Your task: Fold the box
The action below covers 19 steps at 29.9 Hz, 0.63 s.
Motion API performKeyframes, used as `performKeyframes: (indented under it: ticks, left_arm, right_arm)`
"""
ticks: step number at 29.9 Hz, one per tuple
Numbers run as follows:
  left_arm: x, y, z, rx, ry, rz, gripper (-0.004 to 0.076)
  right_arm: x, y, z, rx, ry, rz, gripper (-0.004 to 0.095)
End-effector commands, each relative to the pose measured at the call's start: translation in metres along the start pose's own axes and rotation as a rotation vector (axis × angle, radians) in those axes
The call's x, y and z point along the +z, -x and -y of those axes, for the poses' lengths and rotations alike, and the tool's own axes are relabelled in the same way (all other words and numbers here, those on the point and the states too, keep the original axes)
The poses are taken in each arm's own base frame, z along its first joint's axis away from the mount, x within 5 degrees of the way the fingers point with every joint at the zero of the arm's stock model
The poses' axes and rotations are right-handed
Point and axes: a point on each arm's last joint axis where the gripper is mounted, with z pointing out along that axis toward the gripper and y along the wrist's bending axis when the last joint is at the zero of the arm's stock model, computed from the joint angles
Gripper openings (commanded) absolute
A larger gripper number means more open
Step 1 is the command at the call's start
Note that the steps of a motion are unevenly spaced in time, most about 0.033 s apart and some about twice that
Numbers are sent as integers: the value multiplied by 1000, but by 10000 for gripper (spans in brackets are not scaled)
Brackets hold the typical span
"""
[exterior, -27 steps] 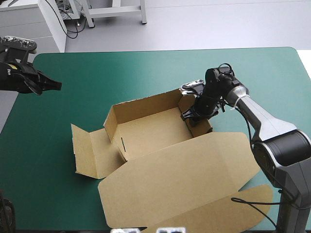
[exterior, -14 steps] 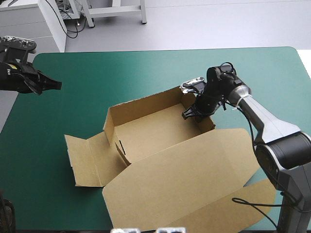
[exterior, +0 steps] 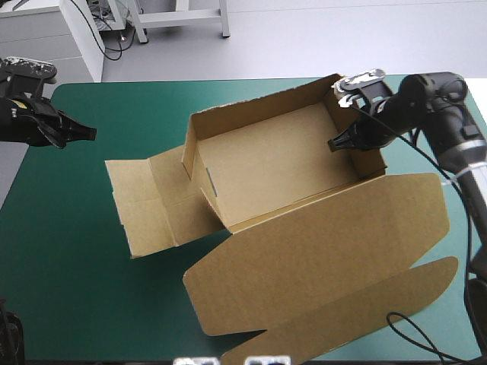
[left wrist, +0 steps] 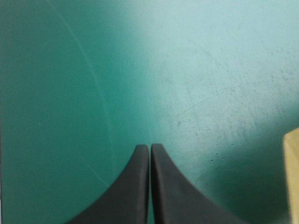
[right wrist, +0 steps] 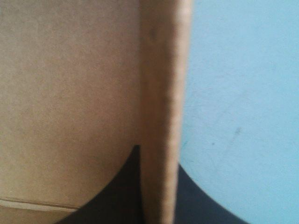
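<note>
Right gripper (exterior: 335, 142) is clamped on the brown box (exterior: 281, 163), its side wall pinched between the black fingers at two o'clock over the table (exterior: 152, 99). The box is being lifted mid-table as an open tray, lid (exterior: 319, 258) flat toward six. Left gripper (exterior: 90, 133) hovers at ten o'clock, fingers pressed together, empty.

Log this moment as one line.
right gripper: shut on box wall | left gripper: shut, over table | lid: flat

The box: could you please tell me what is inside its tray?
Only bare brown floor shows inside the box, plus the tip of the right tool, which clamps its right end wall. The corner under that tool is covered.
</note>
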Motion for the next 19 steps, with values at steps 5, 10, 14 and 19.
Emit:
performKeyframes:
  ticks: [5,10,14,19]
  left_arm:
    - [-21,-2,1,15,43,10,-8]
    - [-8,-10,-4,25,84,-44,-8]
    - [23,-27,-5,17,73,-111,-8]
    - [75,-55,7,-78,-48,-105,-8]
  right_arm:
    - [-94,-20,10,45,-73,223,-19]
    - [-115,-29,9,50,-86,277,-19]
    - [-123,-32,7,47,-93,296,-19]
    - [-124,-32,7,46,-93,298,-19]
